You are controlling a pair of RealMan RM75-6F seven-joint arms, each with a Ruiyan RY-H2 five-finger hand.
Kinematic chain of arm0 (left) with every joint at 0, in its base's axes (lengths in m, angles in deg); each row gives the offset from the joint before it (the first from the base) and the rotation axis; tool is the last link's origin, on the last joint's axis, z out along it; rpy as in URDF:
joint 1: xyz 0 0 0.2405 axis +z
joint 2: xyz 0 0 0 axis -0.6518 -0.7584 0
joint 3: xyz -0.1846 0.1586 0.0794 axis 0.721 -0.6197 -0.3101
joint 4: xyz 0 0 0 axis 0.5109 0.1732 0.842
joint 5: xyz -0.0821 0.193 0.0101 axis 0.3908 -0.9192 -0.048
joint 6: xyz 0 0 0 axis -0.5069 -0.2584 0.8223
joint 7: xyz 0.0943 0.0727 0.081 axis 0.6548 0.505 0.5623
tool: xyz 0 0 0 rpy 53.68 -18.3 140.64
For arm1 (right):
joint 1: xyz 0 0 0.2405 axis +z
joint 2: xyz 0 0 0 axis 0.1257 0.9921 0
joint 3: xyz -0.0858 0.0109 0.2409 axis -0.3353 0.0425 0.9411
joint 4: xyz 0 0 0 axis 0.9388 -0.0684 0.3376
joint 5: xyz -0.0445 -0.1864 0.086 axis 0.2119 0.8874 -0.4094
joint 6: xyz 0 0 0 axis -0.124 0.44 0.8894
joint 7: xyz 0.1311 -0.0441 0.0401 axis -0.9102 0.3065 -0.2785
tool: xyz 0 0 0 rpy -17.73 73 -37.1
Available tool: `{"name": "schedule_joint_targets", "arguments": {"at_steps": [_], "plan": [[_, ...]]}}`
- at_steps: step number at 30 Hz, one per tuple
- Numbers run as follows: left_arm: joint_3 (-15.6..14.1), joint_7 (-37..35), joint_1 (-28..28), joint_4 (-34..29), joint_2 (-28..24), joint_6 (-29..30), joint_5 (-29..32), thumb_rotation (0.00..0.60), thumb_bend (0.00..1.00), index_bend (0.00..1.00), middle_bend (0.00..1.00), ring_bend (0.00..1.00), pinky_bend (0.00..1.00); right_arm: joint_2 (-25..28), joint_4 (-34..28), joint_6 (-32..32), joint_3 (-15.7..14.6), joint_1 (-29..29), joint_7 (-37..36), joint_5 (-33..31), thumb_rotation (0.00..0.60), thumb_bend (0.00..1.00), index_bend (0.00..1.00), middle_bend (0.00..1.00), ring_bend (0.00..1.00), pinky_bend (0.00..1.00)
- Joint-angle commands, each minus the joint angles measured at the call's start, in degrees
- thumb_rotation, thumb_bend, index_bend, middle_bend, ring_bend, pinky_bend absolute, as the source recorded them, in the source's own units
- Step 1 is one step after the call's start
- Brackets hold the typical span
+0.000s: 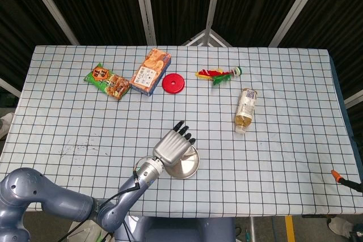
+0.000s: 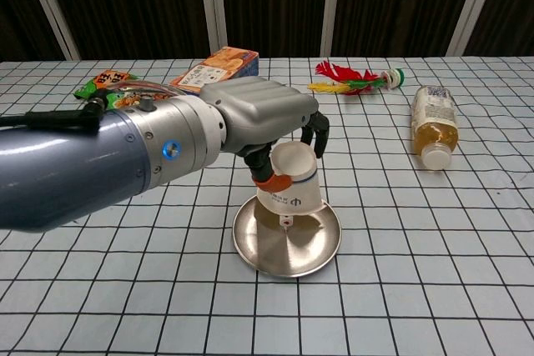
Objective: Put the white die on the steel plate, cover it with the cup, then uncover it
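Cup: white paper cup [image 2: 289, 188], inverted, gripped by our left hand [image 2: 265, 127] above round steel plate [image 2: 288, 244]. Small white die [image 2: 286, 221] sits on plate beneath it. Right hand we partly see at right edge.

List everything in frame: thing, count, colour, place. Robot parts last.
steel plate: 1, silver, near centre of table
cup: 1, white, upside down, held above the plate
die: 1, white, on plate under the cup
snack bag: 1, green-orange, far left
box: 1, orange, right of bag
disc: 1, red, beside box
feather toy: 1, red-yellow, far centre
bottle: 1, amber drink, lying right
left hand: grips the cup
right hand: orange-tipped finger at right edge
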Motion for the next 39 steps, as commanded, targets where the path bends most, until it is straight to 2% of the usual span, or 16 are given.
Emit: {"name": "schedule_joint_targets", "arguments": {"at_steps": [1, 10, 20, 33, 39], "plan": [[0.89, -2.94, 0.78, -0.69, 0.08, -1.73, -0.94, 0.600, 0.52, 0.39, 0.37, 0.15, 0.08, -0.02, 0.01, -0.04, 0.01, 0.05, 0.08, -0.02, 0.600, 0.10, 0.20, 0.12, 0.13, 0.07], [2.52, -4.82, 1.62, -3.56, -0.90, -3.21, 2.83, 0.600, 0.52, 0.39, 0.38, 0.15, 0.08, 0.01, -0.11, 0.33, 0.05, -0.11, -0.13, 0.13, 0.600, 0.10, 0.20, 0.12, 0.13, 0.07], [2.75, -5.89, 1.92, -3.43, -1.06, -4.62, 6.03, 0.600, 0.52, 0.39, 0.38, 0.15, 0.08, 0.00, -0.24, 0.27, 0.08, -0.08, 0.01, -0.02, 0.600, 0.10, 0.20, 0.12, 0.14, 0.07], [0.03, 1.37, 1.23, -0.42, -0.34, 0.41, 0.38, 0.600, 0.52, 0.39, 0.38, 0.15, 0.08, 0.02, -0.42, 0.37, 0.10, -0.15, -0.02, -0.04, 0.600, 0.10, 0.20, 0.12, 0.14, 0.07], [0.32, 1.72, 1.50, -0.43, 0.53, 0.57, -0.23, 0.600, 0.52, 0.39, 0.39, 0.15, 0.08, -0.07, -0.49, 0.25, 0.03, -0.07, 0.18, 0.02, 0.600, 0.10, 0.20, 0.12, 0.14, 0.07]]}}
